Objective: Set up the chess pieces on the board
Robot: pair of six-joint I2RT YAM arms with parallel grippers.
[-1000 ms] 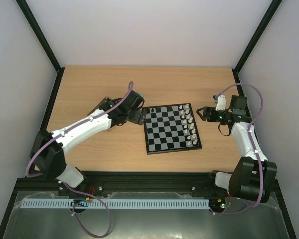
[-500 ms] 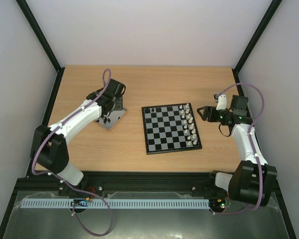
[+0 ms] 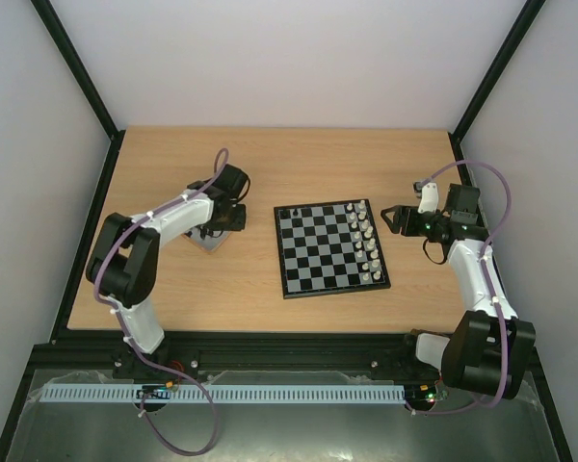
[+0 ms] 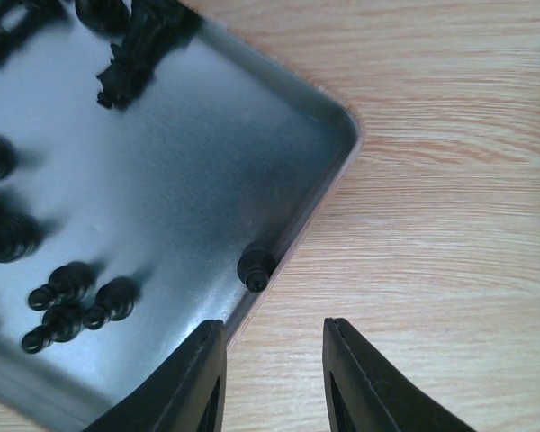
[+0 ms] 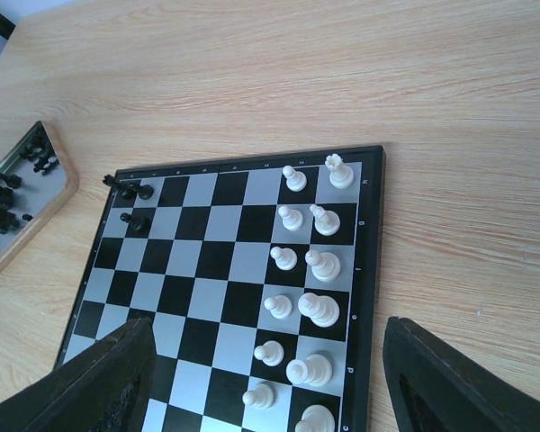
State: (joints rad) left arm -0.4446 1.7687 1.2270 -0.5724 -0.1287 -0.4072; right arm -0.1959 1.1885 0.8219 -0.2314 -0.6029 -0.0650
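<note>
The wooden surface (image 3: 318, 164) carries everything. The board (image 3: 313, 255) lies flat on it, below and ahead of the right gripper (image 5: 268, 328), whose fingers are spread wide with nothing between them. From that gripper's camera the board's edges run slightly askew.

A grey tray (image 4: 189, 171) sits directly under the left gripper (image 4: 273, 328), well off to that side of the board. This gripper's fingers are part-way apart over the tray's rim, and only the rim and bare wood show in the gap.

The white pieces (image 5: 310, 274) stand upright in two files along the board edge nearest the right gripper. Three black pieces (image 5: 133, 220) cluster at the corner farthest from it.

In the tray, several black pieces (image 4: 72, 306) stand upright on the floor. One black pawn (image 4: 255, 268) sits just ahead of the left fingertips against the tray wall, head towards the gripper.
</note>
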